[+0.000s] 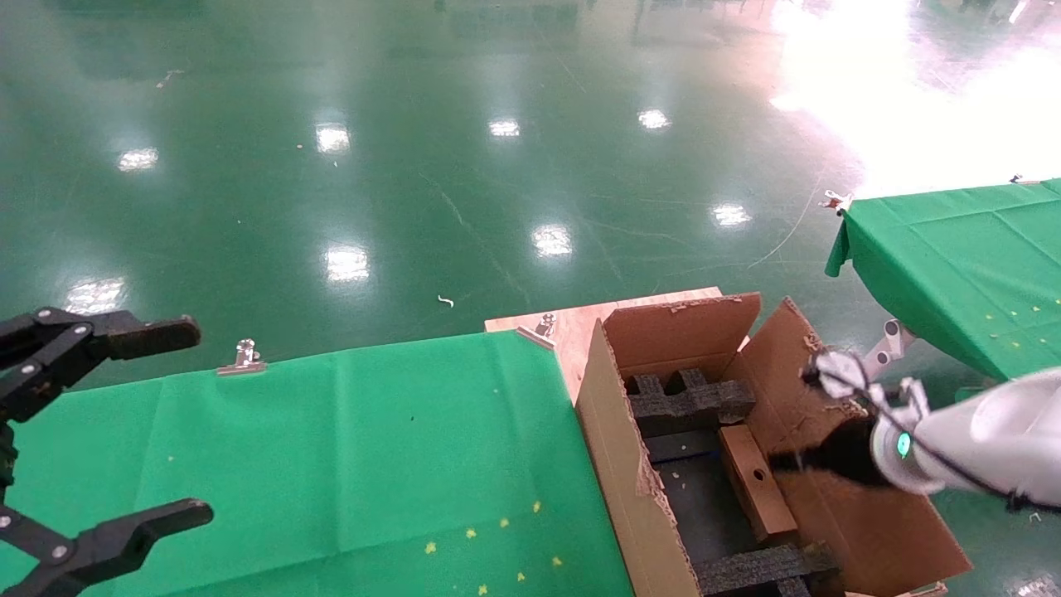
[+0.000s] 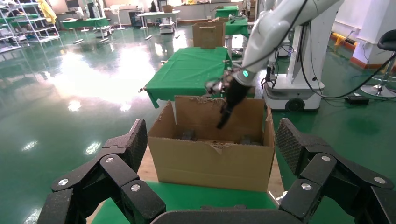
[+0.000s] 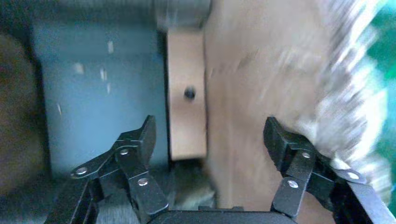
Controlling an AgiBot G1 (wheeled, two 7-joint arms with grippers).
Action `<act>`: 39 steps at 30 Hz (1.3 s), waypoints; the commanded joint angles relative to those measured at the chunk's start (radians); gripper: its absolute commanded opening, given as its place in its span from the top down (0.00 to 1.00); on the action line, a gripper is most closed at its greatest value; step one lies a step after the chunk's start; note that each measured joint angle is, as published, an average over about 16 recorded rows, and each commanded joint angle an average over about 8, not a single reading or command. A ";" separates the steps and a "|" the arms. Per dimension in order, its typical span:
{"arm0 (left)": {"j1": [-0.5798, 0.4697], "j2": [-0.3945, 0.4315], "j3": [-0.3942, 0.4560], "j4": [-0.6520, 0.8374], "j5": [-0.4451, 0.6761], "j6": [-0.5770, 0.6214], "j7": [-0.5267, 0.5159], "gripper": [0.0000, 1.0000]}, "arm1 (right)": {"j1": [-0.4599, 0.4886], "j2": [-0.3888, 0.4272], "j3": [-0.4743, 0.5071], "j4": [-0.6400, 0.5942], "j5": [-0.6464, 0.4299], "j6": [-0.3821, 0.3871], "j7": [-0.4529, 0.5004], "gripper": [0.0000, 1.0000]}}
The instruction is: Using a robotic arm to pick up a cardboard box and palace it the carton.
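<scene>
The small cardboard box (image 1: 756,482) lies lengthwise inside the carton (image 1: 617,464), against its right wall. The right gripper (image 3: 208,135) hangs directly above it, fingers spread and empty. The left gripper (image 1: 124,431) sits open, well apart.

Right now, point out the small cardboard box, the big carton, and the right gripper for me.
cardboard box (image 1: 756,481), head view, on its top face by the round hole.
carton (image 1: 612,448), head view, on its left outer wall.
right gripper (image 3: 208,135), right wrist view, midway between its open fingertips above the box.
</scene>
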 commanded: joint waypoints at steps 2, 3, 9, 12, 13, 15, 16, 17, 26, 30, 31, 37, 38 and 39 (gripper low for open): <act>0.000 0.000 0.000 0.000 0.000 0.000 0.000 0.00 | 0.040 0.009 0.018 0.005 -0.001 0.000 -0.014 0.00; 0.000 0.000 0.000 0.000 0.000 0.000 0.000 0.00 | 0.057 0.010 0.027 0.007 0.008 0.006 -0.026 0.00; 0.000 0.000 0.000 0.000 0.000 0.000 0.000 0.00 | 0.160 0.012 0.092 0.021 0.163 0.072 -0.154 0.00; 0.000 0.000 0.000 0.000 0.000 0.000 0.000 0.00 | 0.204 0.012 0.135 0.025 0.322 0.089 -0.242 0.00; 0.000 0.000 0.000 0.000 0.000 0.000 0.000 0.00 | 0.218 0.014 0.151 0.025 0.384 0.084 -0.275 0.00; 0.000 0.000 0.000 0.000 0.000 0.000 0.000 0.00 | 0.244 0.018 0.188 0.026 0.517 0.056 -0.342 0.00; 0.000 0.000 0.000 0.000 0.000 0.000 0.000 0.00 | 0.256 0.022 0.208 0.025 0.585 0.033 -0.382 0.00; 0.000 0.000 0.000 0.000 0.000 0.000 0.000 0.00 | 0.267 0.027 0.228 0.024 0.652 0.006 -0.420 0.00; 0.000 0.000 0.000 0.000 0.000 0.000 0.000 0.00 | 0.312 0.066 0.342 0.020 0.971 -0.143 -0.600 0.00; 0.000 0.000 0.000 0.000 -0.001 -0.001 0.000 0.00 | 0.302 0.064 0.345 0.019 0.971 -0.146 -0.596 0.00; 0.000 0.000 0.000 0.000 -0.001 -0.001 0.000 0.00 | 0.296 0.062 0.352 0.018 0.968 -0.148 -0.602 0.00; 0.000 0.000 0.000 0.000 -0.001 -0.001 0.000 0.00 | 0.217 0.046 0.456 0.012 0.996 -0.203 -0.710 0.00; 0.000 0.000 0.000 0.000 -0.001 -0.001 0.000 0.00 | 0.199 0.042 0.480 0.011 1.002 -0.215 -0.735 0.00; 0.000 0.000 0.000 0.000 -0.001 -0.001 0.000 0.00 | 0.182 0.039 0.502 0.010 1.008 -0.227 -0.758 0.00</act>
